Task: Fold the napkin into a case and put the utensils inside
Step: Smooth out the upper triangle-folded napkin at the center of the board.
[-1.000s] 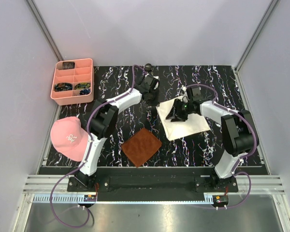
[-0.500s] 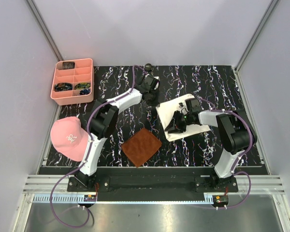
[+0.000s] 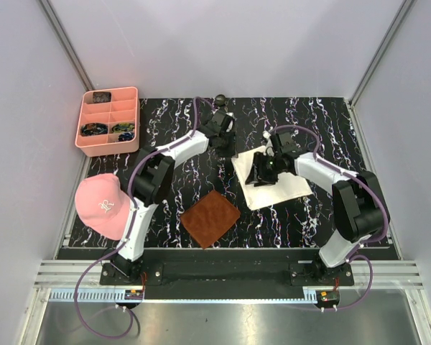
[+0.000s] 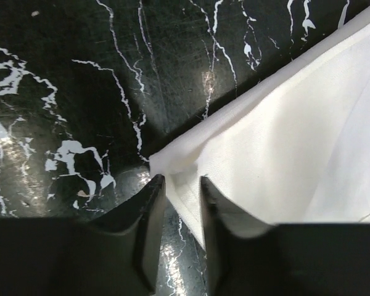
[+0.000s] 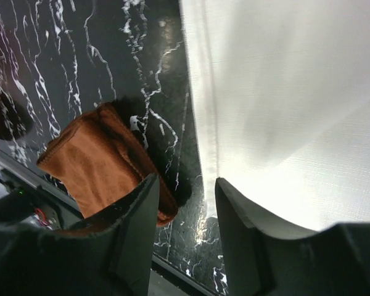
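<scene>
Napkin (image 3: pixel 287 188) lies right of & beyond mat (image 3: pixel 210 218). L gripper (image 4: pixel 177 180): jaws slightly apart at napkin's corner. R gripper (image 5: pixel 185 179): jaws apart above mat-side edge, gripping nothing. Only the 2 wrist cams show jaw gaps; top cam shows whole cloth.

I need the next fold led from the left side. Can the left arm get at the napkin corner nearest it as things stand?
Likely yes: the left gripper sits right at that corner of the napkin, jaws slightly apart, and nothing stands between them.
</scene>
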Robot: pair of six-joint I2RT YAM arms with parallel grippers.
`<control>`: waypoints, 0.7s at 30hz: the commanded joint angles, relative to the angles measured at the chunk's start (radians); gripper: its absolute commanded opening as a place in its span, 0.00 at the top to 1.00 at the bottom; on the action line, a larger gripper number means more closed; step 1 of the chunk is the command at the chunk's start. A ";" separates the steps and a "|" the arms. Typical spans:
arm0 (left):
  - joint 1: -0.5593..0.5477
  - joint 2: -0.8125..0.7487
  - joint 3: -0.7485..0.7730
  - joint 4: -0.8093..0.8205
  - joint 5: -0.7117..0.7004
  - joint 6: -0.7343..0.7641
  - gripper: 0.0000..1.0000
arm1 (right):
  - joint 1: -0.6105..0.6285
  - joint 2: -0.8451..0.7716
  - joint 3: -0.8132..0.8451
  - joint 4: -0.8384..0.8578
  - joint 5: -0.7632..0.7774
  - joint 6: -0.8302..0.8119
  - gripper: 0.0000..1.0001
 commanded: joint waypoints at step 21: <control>0.135 -0.343 -0.326 0.136 0.259 -0.240 0.46 | 0.315 0.184 0.375 -0.397 0.587 -0.057 0.40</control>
